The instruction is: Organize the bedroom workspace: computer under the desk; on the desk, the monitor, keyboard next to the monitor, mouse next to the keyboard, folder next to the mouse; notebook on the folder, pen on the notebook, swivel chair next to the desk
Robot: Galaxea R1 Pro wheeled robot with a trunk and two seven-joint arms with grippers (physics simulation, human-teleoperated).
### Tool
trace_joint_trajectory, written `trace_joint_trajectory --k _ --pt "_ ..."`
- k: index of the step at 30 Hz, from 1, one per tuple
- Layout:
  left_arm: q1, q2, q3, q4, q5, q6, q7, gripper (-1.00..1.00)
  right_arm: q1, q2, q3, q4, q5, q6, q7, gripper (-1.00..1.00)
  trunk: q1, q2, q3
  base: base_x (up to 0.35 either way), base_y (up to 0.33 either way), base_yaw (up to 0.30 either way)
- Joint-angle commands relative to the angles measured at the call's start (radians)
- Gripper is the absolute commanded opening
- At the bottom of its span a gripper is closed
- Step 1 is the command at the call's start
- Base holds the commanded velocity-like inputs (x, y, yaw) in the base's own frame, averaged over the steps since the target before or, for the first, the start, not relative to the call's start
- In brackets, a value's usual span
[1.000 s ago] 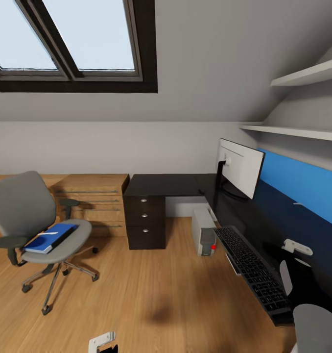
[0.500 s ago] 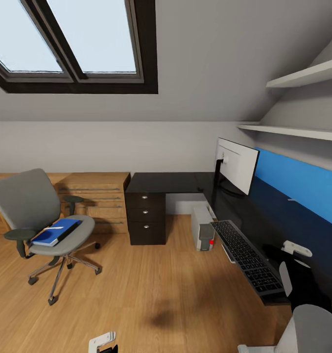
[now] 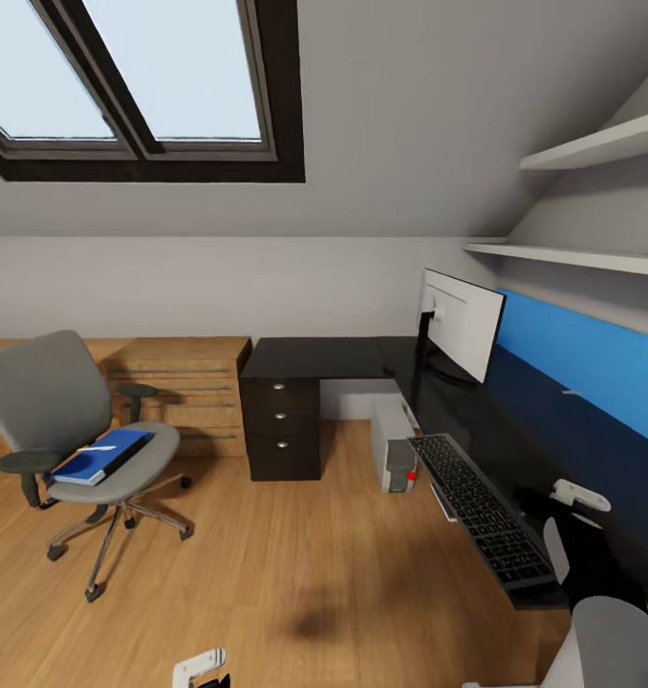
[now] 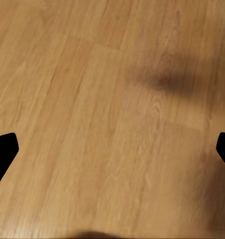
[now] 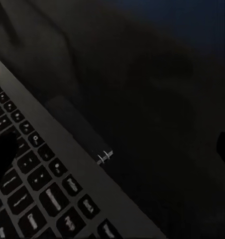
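Keyboard (image 3: 483,511) is laid along the front edge of the black desk (image 3: 324,358), overhanging it slightly and well apart from the monitor (image 3: 463,334), so it is judged not yet placed next to the screen. Monitor is stood on the desk's right wing with its white back turned to the room, probably left as found. Computer (image 3: 395,449) is set on the floor beside the three-drawer unit (image 3: 283,428), at the mouth of the desk recess, roughly where the task wants it.

Blue folder (image 3: 101,455) is seen flat on the swivel chair (image 3: 71,435) seat with something white on top, too small to identify. Chair is parked well apart from the desk, in front of the oak chest (image 3: 185,392).

Right gripper (image 5: 112,142) is held low over the keyboard's edge and the dark desktop, fingers spread wide, nothing between them. Left gripper (image 4: 112,149) is hung over bare wooden floor (image 3: 295,564), fingers likewise apart and empty.

Path to the chair is open floor; wall shelves (image 3: 592,148) are mounted above the desk's right wing.
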Motion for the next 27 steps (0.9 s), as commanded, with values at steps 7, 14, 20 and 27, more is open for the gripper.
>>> trace_joint_trajectory --k 7,14,20,27 --pt "-0.001 -0.001 0.005 0.005 0.0 -0.002 0.0 1.0 -0.001 -0.031 0.003 0.062 0.011 0.008 -0.142 1.0 0.0 -0.001 -0.001 0.205 -0.158 0.0" --pt "-0.001 -0.001 0.005 0.005 0.0 -0.002 0.0 1.0 -0.001 -0.061 0.004 0.103 0.011 0.01 -0.171 1.0 0.0 -0.001 -0.001 0.044 -0.034 0.0" --pt "-0.001 -0.001 0.005 0.006 0.001 -0.002 0.0 1.0 -0.001 -0.064 0.005 0.112 0.011 0.014 -0.176 1.0 0.0 -0.001 -0.001 0.006 -0.041 0.0" --pt "-0.001 0.002 0.006 0.006 0.001 -0.002 0.0 1.0 -0.001 -0.064 0.019 0.168 0.015 0.005 -0.175 1.0 0.0 -0.001 -0.001 0.001 -0.017 0.0"
